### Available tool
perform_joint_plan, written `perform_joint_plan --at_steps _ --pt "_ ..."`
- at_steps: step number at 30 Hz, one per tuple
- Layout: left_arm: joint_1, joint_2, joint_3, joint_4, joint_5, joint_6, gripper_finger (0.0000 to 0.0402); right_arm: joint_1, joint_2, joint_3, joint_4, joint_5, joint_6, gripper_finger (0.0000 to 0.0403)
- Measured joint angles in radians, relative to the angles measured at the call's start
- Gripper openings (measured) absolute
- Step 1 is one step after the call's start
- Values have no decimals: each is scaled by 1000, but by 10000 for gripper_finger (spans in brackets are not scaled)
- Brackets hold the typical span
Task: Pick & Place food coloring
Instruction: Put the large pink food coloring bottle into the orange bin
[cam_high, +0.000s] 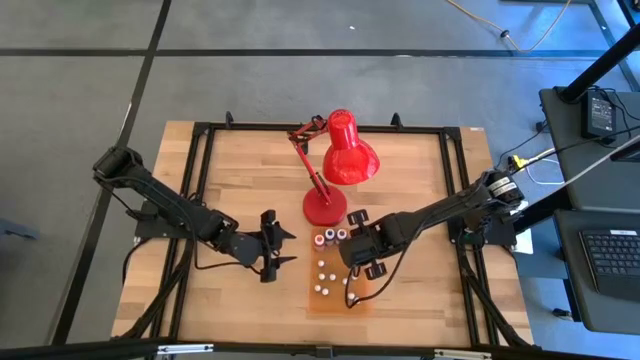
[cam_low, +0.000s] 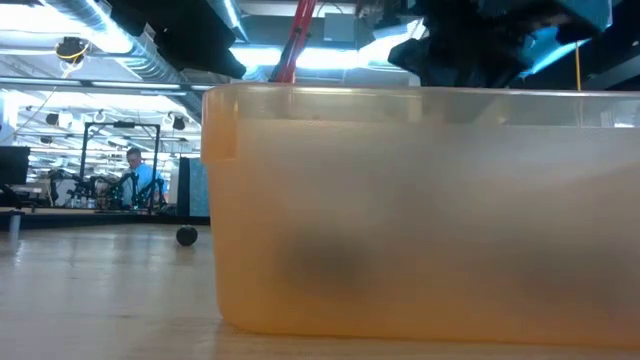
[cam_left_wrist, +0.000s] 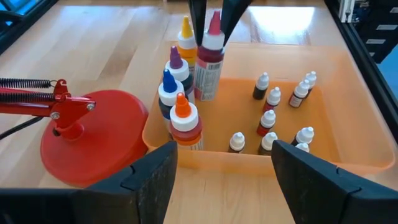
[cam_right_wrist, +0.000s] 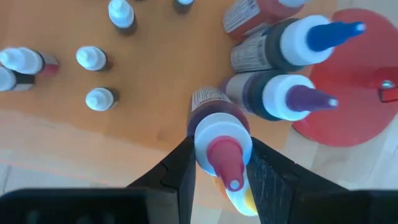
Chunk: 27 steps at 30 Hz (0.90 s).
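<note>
Right gripper (cam_right_wrist: 219, 163) clamped on the neck of a maroon-capped bottle (cam_right_wrist: 217, 138), held upright over the tray (cam_left_wrist: 348, 134) near its lamp-side edge. Blue (cam_left_wrist: 168, 93), purple (cam_left_wrist: 176, 62), orange (cam_left_wrist: 183, 118) and yellow (cam_left_wrist: 185, 36) capped bottles stand beside it. Small food coloring droppers (cam_left_wrist: 268, 118) stand scattered across the tray floor. Left gripper (cam_high: 278, 245) open, over the table (cam_high: 240, 170) just beside the tray. Lamp (cam_high: 335, 165) base sits beside the tray.

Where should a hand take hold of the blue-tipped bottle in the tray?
Probably by the white collar under its tip, coming from straight above. The blue-tipped bottle stands upright, packed against the purple-tipped bottle and orange-tipped bottle, so its body is hard to reach sideways.
</note>
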Motion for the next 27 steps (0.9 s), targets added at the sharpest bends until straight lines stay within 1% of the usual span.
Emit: perform_joint_plan --at_steps 5,10,20,27 --pt "0 0 0 4 0 -1 255 0 35 0 1 3 -34 124" --pt "0 0 0 7 0 0 254 0 40 0 -2 53 -77 125" --pt "0 0 0 8 -1 0 255 0 40 0 0 62 -49 159" --pt "0 0 0 8 -1 0 253 0 40 0 0 61 -59 160"
